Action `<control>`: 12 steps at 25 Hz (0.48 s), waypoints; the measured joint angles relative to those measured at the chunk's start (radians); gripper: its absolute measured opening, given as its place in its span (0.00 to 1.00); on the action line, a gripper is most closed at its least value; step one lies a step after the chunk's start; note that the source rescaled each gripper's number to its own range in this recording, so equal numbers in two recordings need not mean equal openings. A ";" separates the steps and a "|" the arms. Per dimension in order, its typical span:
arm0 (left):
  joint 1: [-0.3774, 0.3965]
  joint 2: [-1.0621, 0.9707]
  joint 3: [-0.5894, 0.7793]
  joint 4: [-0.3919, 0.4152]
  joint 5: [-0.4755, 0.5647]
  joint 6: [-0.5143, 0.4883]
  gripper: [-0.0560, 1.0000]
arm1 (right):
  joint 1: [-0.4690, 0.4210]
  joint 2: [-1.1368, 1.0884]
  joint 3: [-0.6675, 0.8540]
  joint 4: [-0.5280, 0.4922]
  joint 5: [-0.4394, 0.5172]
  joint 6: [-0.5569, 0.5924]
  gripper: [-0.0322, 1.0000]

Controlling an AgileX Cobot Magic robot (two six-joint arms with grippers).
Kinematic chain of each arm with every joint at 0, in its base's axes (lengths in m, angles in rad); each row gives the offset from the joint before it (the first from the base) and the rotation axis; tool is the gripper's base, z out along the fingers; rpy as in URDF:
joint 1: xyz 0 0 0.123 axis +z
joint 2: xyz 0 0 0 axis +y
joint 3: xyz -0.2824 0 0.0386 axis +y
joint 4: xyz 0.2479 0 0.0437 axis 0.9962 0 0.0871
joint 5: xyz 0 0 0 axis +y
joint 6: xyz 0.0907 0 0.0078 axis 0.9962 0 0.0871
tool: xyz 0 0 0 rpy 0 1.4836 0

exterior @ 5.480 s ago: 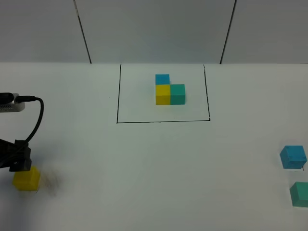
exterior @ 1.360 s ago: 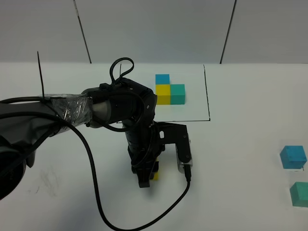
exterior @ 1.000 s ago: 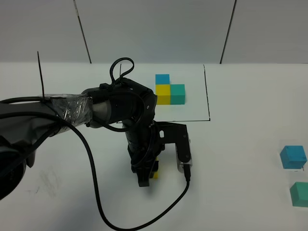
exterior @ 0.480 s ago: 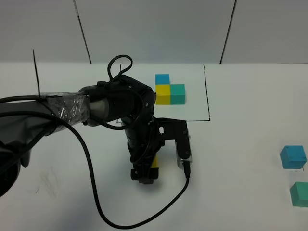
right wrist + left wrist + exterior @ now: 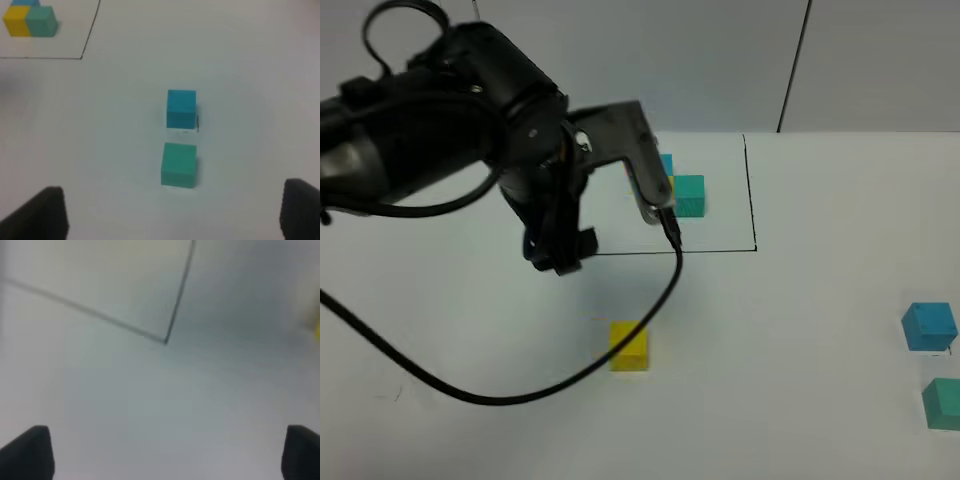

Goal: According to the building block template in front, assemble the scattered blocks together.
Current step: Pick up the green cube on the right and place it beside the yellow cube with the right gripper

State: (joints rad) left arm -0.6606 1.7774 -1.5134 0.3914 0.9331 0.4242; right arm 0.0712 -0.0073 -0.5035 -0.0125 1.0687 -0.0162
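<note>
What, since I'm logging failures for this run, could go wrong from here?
The dangling cable runs close past the yellow block and might drag it askew. The blue block and teal block sit close together, so the open right pincer may nudge one while grasping the other.

Setting: probably a robotics lab test bench; the blurred left wrist view adds little detail.

Indicators:
- A plain white desk [image 5: 800, 400] with a black rectangle [image 5: 720, 251] drawn on it around the building block template [image 5: 688, 196].
- Plain white wall panels [image 5: 650, 60] with dark seams [image 5: 794, 65] behind the rectangle.
- A black, cabled robot arm [image 5: 470, 110] left of the rectangle.
</note>
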 joint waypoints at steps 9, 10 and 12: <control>0.216 -0.329 0.000 0.164 0.258 -0.240 0.93 | 0.000 0.000 0.000 0.000 0.000 0.000 0.74; 0.241 -0.377 0.000 0.165 0.258 -0.243 0.93 | 0.000 0.000 0.000 0.000 0.000 0.000 0.74; 0.276 -0.463 0.000 0.166 0.259 -0.238 0.92 | 0.000 0.000 0.000 0.000 0.000 0.000 0.74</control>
State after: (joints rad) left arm -0.3847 1.3140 -1.5134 0.5570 1.1926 0.1867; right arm 0.0712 -0.0073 -0.5035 -0.0125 1.0687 -0.0162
